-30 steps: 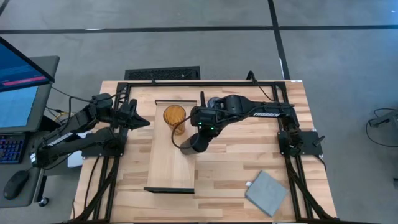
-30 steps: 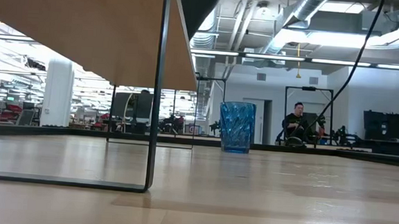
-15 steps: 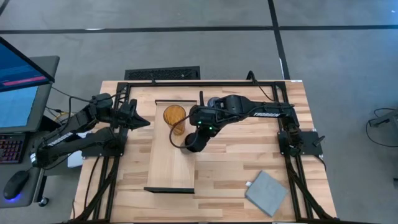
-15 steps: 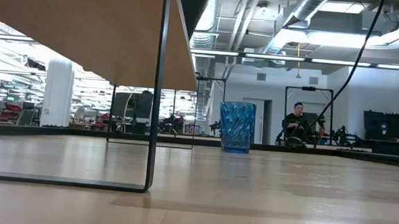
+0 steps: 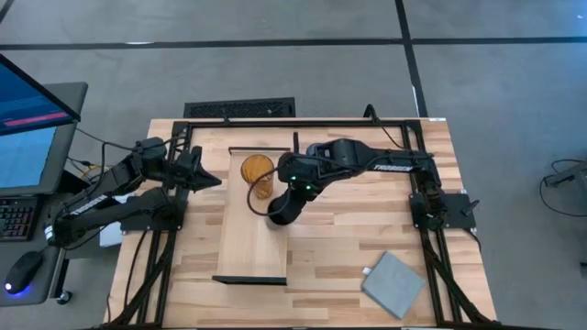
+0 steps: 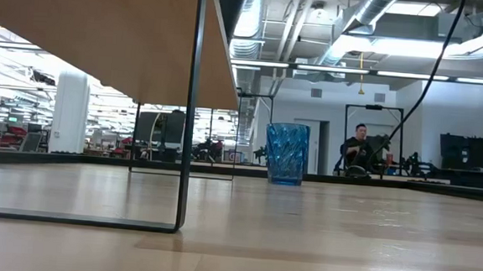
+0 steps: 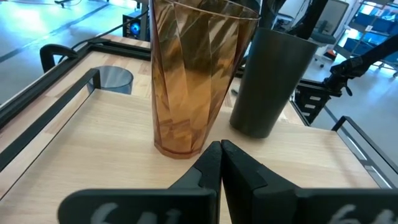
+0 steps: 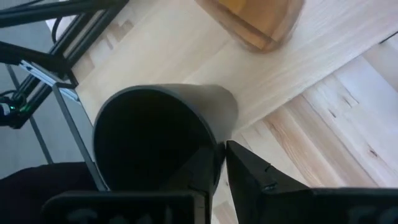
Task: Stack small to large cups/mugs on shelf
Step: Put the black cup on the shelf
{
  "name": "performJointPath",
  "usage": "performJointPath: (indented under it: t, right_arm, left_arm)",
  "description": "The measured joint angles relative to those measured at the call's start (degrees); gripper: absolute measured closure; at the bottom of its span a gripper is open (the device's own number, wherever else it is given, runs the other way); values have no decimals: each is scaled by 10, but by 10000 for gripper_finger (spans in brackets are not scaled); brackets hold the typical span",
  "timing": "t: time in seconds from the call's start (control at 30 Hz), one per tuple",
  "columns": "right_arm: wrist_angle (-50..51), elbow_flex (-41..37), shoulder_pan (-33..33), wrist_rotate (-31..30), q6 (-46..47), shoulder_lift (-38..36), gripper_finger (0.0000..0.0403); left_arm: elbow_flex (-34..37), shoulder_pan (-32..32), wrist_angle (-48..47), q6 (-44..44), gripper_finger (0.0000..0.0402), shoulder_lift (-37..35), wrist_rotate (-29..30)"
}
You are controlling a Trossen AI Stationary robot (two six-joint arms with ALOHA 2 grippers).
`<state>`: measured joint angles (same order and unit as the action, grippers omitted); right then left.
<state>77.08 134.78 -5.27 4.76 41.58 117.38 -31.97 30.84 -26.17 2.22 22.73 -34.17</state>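
Now, right gripper (image 8: 221,152): jaws pinching black cup's (image 5: 281,211) rim above shelf (image 5: 240,240)
Left gripper (image 7: 219,163): jaws closed, empty
Risk: black cup nudging amber cup (image 5: 258,172), toppling it

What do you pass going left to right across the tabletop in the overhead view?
Left end effector → amber cup → black cup, held by the right end effector → grey pad.
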Motion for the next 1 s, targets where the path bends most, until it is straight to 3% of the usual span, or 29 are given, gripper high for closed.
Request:
performJointPath:
  t: [1.0]
  right_arm:
    - [-47, 0, 18, 31, -15, 0, 338]
  left_arm:
    - [0, 0, -28, -11, 401, 0, -14]
